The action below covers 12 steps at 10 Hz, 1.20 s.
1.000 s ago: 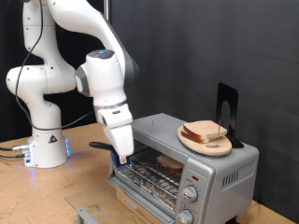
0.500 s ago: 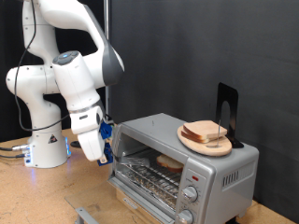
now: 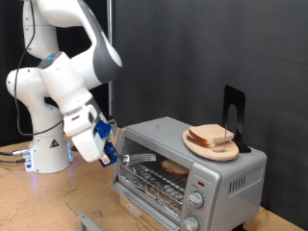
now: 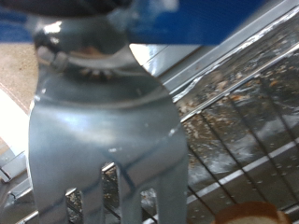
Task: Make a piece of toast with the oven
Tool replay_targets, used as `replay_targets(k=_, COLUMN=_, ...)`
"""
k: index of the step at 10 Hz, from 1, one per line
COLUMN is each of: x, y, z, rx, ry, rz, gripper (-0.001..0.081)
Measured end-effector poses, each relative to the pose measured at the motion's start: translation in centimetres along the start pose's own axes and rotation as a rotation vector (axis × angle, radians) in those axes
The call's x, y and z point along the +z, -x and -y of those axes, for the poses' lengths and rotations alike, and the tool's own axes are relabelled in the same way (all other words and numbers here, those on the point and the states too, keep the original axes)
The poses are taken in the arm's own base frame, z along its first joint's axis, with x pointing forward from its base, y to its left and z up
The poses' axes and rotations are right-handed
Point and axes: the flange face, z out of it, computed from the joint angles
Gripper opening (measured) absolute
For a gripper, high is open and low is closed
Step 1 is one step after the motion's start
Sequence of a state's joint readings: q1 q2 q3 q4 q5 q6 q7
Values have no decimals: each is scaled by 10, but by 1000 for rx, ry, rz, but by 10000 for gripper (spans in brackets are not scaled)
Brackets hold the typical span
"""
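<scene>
The silver-grey oven (image 3: 229,179) stands at the exterior view's right with its front open and the wire rack (image 3: 154,180) showing. One piece of toast (image 3: 175,166) lies on the rack inside; its edge (image 4: 254,216) shows in the wrist view beyond the rack (image 4: 245,110). My gripper (image 3: 109,146) hangs just off the oven's left side, shut on a slotted metal spatula (image 3: 138,156) whose blade points at the opening. That spatula (image 4: 107,121) fills the wrist view.
A round wooden plate (image 3: 196,146) with stacked bread slices (image 3: 213,136) sits on the oven's top, beside a black upright stand (image 3: 233,109). The robot base (image 3: 48,150) is at the left on the wooden table. A metal piece (image 3: 87,222) lies at the front edge.
The arm has moved only slightly, staying near the oven's opening, with the spatula still in its grip. The toast stays on the rack.
</scene>
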<state>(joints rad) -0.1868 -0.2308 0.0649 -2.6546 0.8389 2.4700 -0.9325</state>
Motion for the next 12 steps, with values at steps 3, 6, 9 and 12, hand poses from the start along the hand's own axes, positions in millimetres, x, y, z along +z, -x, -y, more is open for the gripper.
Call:
replay_targets(k=3, x=-24, y=14, z=-4, rx=9, ry=-34, rz=-31, gripper=400)
replay_targets(k=6, x=-50, y=13, z=1, rx=37, ry=-82, rz=-90, gripper=400)
replay_targets(k=9, x=-52, y=13, z=4, rx=35, ry=-104, rz=-109, gripper=400)
replay_targets(k=12, x=-65, y=5, z=30, rx=12, ry=-245, rz=-143, gripper=400)
